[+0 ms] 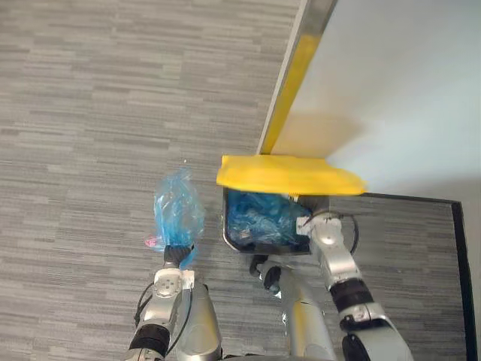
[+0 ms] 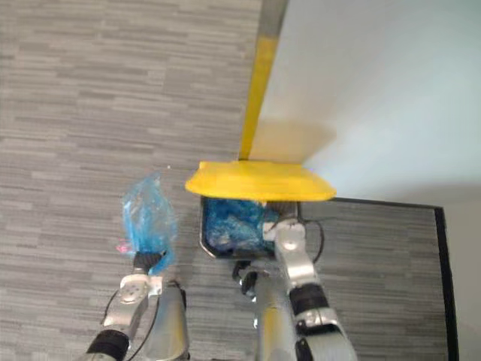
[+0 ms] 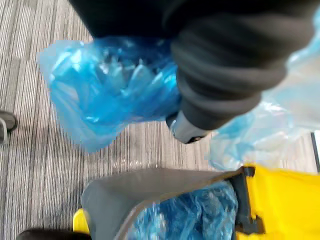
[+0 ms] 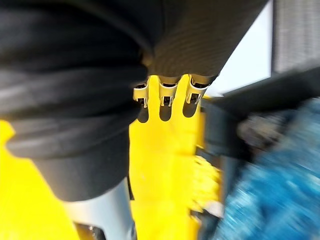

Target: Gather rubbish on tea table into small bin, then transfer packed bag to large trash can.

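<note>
Nearest to the robot, the left hand (image 1: 178, 256) was clenched round the neck of the blue bag (image 1: 178, 209). The packed bag hung over the floor (image 1: 90, 113) just beside the trash can (image 1: 226, 224), on its left side and apart from its rim. The right hand (image 1: 307, 223) was at the right back corner of the can, up against the underside of the yellow lid (image 1: 289, 174). It was unclenched. The lid was raised, and it seemed that this hand propped it.

The step in hand was probably to bring the bag over the mouth and let it go. To do it well, I think the left hand should first carry the bag sideways above the grey rim, so that the soft bottom does not catch on the edge, and unclench only when the bag is over the blue liner (image 1: 259, 214). The right hand should hold the lid steady until the bag is inside.

The mouth was only partly free, because the lid hung over its far half, so the way in was from the near left. The liner already looked rather full, and the bag may sit high. Behind the can stood the white wall (image 1: 398, 90) with a yellow strip (image 1: 289, 86) on its corner, so there was no room on the far right. On the left the floor was free for the arm to swing.
</note>
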{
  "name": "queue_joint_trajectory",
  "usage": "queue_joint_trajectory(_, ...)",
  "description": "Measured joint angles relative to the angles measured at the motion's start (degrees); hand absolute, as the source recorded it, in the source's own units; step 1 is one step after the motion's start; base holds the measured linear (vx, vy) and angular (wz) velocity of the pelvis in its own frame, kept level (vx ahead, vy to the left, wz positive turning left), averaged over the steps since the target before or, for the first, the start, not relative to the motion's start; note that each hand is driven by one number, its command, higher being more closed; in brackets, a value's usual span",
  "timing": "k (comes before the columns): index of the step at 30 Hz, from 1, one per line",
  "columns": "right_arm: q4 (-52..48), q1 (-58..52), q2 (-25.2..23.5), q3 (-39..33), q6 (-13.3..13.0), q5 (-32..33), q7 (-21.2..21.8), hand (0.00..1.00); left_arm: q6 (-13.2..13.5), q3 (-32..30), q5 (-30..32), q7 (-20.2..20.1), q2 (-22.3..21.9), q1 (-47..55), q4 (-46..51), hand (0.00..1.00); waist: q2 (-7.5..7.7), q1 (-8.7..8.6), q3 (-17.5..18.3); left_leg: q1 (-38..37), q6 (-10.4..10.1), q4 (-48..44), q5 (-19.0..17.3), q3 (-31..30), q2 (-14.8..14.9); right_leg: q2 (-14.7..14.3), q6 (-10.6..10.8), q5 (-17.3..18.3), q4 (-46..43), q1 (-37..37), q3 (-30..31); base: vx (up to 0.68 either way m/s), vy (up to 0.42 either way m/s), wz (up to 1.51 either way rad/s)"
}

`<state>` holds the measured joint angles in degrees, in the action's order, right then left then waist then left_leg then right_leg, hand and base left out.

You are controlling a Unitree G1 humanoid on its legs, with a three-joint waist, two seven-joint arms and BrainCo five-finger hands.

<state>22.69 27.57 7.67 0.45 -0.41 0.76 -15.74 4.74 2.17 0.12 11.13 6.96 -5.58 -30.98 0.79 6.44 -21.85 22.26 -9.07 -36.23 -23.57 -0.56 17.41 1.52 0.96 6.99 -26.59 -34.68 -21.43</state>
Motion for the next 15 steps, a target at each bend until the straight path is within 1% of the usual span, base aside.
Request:
queue_joint_trajectory(5, -1.4, 5.3, 2.6, -0.4, 0.6, 4.4, -1.2, 0.00, 0.1, 3.2, -0.7, -0.1, 0.2, -0.6, 5.0, 1.00, 0.31, -0.05, -1.3, 1.4, -0.8, -0.2, 0.5, -0.2, 0.2, -0.2, 0.0, 0.0, -0.7, -1.3, -0.1, 0.00, -0.007, 0.00)
queue_joint_trajectory(6, -1.3, 6.4, 3.1, -0.4, 0.7, 5.7, -1.4, 0.00, 0.1, 4.0, -1.7, -0.1, 0.2, -0.7, 6.9, 1.00, 0.42, -0.03, -1.4, 1.4, -1.0, -0.2, 0.5, -0.3, 0.3, -0.2, 0.0, 0.0, -0.9, -1.3, -0.1, 0.00, 0.000, 0.00)
queue_joint_trajectory(9, 1.5, 10.2, 3.8, -0.5, 0.7, 8.5, -2.1, 0.00, 1.6, 6.4, -4.2, -0.1, 0.5, -1.3, 10.6, 1.00, 0.53, -0.04, -1.5, 1.4, -1.4, -0.2, 0.8, -0.3, 0.2, -0.1, 0.0, 0.0, -1.0, -1.3, -0.1, 0.00, 0.000, 0.00)
queue_joint_trajectory(12, 4.2, 13.1, 4.2, -0.5, 0.7, 9.4, -2.8, 0.00, 2.3, 8.6, -7.1, -0.1, 1.2, -2.7, 13.9, 1.00, 0.87, -0.08, -1.8, 1.5, -1.5, -0.1, 0.8, -0.2, 0.2, -0.1, 0.0, 0.0, -1.0, -1.3, -0.1, 0.00, 0.000, 0.00)
queue_joint_trajectory(13, 5.5, 14.3, 4.4, -0.5, 0.7, 9.5, -2.8, 0.00, 2.6, 9.1, -8.3, -0.1, 1.6, -3.3, 15.8, 1.00, 1.23, -0.09, -2.1, 1.5, -1.5, -0.1, 0.8, -0.3, 0.2, -0.1, 0.0, 0.0, -1.0, -1.3, -0.1, -0.03, -0.018, 0.02)
queue_joint_trajectory(15, 6.0, 15.3, 5.8, -0.4, 0.7, 9.5, -2.7, 0.00, 3.5, 10.5, -10.5, -0.1, 2.1, -5.3, 18.0, 1.00, 1.47, 0.00, -2.8, 1.7, -1.6, -0.1, 0.8, -0.7, 0.2, -0.2, 0.0, 0.0, -0.9, -1.3, -0.1, -0.04, -0.027, 0.05)
